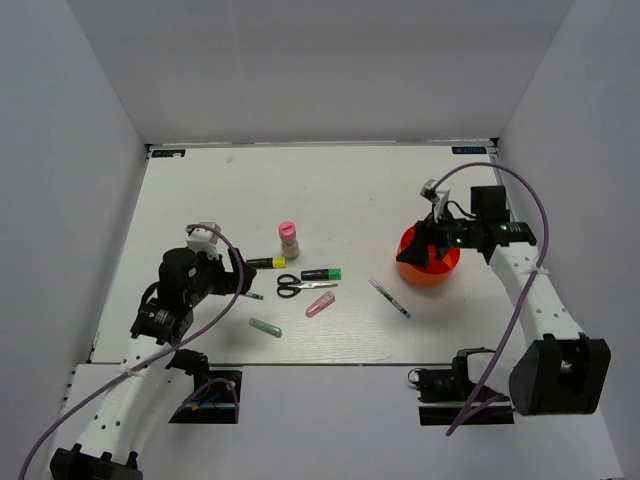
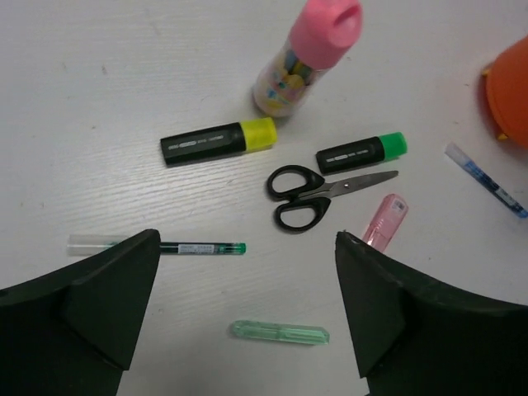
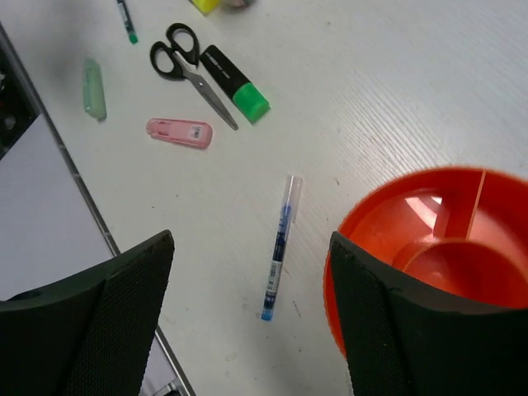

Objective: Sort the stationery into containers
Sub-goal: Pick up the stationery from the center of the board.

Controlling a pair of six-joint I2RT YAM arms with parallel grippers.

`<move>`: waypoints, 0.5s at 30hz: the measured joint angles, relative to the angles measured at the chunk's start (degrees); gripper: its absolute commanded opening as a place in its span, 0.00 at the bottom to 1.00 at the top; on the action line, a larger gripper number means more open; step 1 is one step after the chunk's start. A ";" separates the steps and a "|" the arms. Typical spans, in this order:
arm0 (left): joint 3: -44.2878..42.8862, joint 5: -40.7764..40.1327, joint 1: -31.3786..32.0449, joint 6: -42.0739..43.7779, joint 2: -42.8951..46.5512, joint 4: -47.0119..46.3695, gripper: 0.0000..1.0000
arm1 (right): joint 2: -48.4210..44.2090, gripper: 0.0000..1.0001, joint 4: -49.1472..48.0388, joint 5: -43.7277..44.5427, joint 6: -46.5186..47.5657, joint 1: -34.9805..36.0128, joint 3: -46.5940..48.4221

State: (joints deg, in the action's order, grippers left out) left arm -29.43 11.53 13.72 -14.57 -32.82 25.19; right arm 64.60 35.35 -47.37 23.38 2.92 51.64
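Note:
The orange bowl stands at the right, empty inside in the right wrist view. My right gripper is open and empty over its left rim, with a blue pen lying between the fingers below. My left gripper is open and empty above a green pen and a teal stick. Beyond lie black scissors, a yellow-capped marker, a green-capped marker, a pink stick and an upright pink-capped bottle.
The items lie loosely in a cluster mid-table. White walls close the table on three sides. The table's near edge runs well to the left of the blue pen in the right wrist view.

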 measured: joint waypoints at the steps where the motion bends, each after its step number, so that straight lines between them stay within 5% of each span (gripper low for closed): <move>1: -0.17 -1.20 0.00 0.00 -0.81 0.68 1.00 | 2.01 0.77 0.81 -0.44 0.02 0.92 2.56; 7: -1.18 -4.72 0.00 -0.28 -4.87 3.34 1.00 | 12.72 0.75 1.49 1.68 -1.55 11.13 13.55; 9: -1.42 -5.14 0.00 -0.28 -5.70 3.89 1.00 | 18.78 0.77 2.34 3.63 -3.45 16.26 17.92; 11: -1.46 -5.42 0.00 -0.24 -6.16 4.22 1.00 | 23.67 0.90 2.58 4.90 -5.40 18.93 21.86; 15: -1.46 -6.36 0.00 0.17 -6.51 4.92 1.00 | 32.30 0.90 -0.55 8.90 -11.02 24.83 28.15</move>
State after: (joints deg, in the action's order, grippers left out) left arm -30.89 5.17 13.72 -14.39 -39.33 30.11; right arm 96.90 34.81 -38.48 12.36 27.75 79.79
